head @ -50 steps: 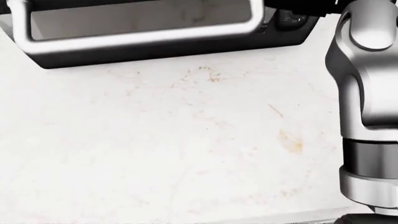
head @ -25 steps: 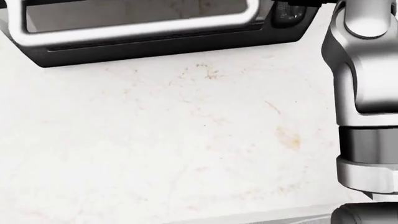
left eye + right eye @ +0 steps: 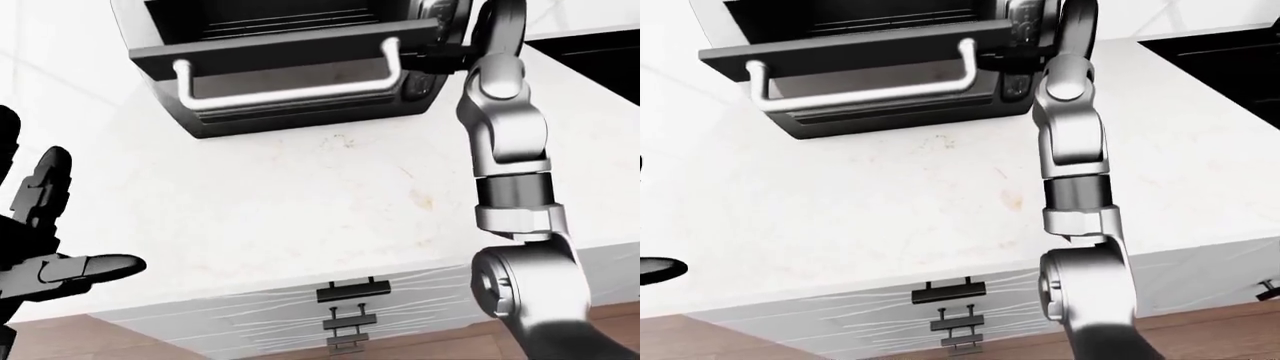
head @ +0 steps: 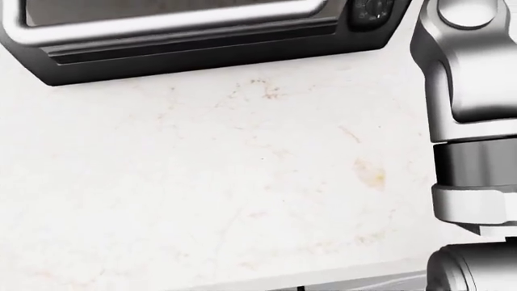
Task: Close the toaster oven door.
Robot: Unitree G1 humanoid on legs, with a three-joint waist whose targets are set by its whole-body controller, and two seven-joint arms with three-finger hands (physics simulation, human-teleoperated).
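The black toaster oven [image 3: 290,22] stands on the white counter [image 3: 300,195] at the top of the left-eye view. Its door [image 3: 290,49] hangs partly open, close to level, with the silver bar handle [image 3: 290,91] facing me. My right arm [image 3: 505,142] reaches up the right side, and my right hand [image 3: 447,52] is at the door's right end, by the control knobs. Its fingers are mostly hidden behind the wrist. My left hand [image 3: 85,214] hovers at the left edge with its dark fingers spread, far from the oven and holding nothing.
A black appliance surface [image 3: 1230,60] is set into the counter at the upper right. Drawer fronts with dark handles [image 3: 352,289] run below the counter's edge, above a wooden floor [image 3: 60,341].
In the head view the door and its handle have risen toward the top edge. My right arm has moved up with them. The counter has shifted only slightly.
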